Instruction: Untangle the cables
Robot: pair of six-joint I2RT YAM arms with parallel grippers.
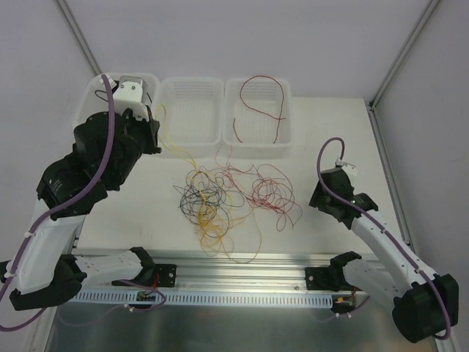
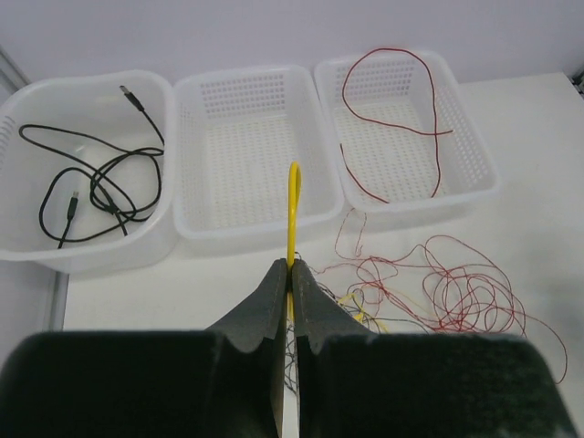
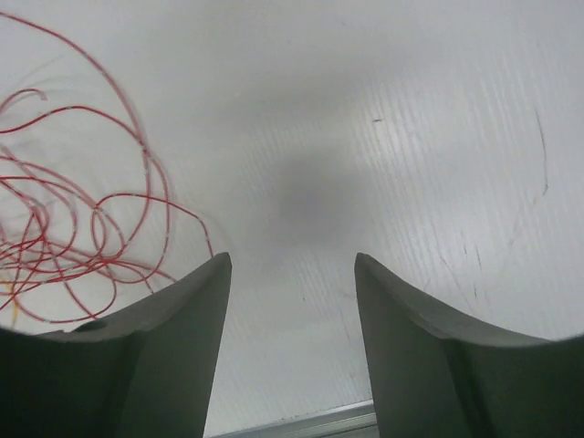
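Right gripper [image 3: 292, 274], right of the cable tangle [image 1: 223, 198]: fingers released, empty, red loops [image 3: 82, 228] lying outside them on the tangle side. Left gripper [image 2: 290, 278], beyond the tangle's left: fingers clenched on a yellow cable [image 2: 294, 205]. White baskets [image 2: 255, 228] stand beyond the tangle.

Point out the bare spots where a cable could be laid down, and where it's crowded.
Free: the middle basket, bare inside; the table between the right basket and the right edge; a strip between the left arm and the cables. Crowded: the centre, where they pile up, red loops reaching close to the right gripper.
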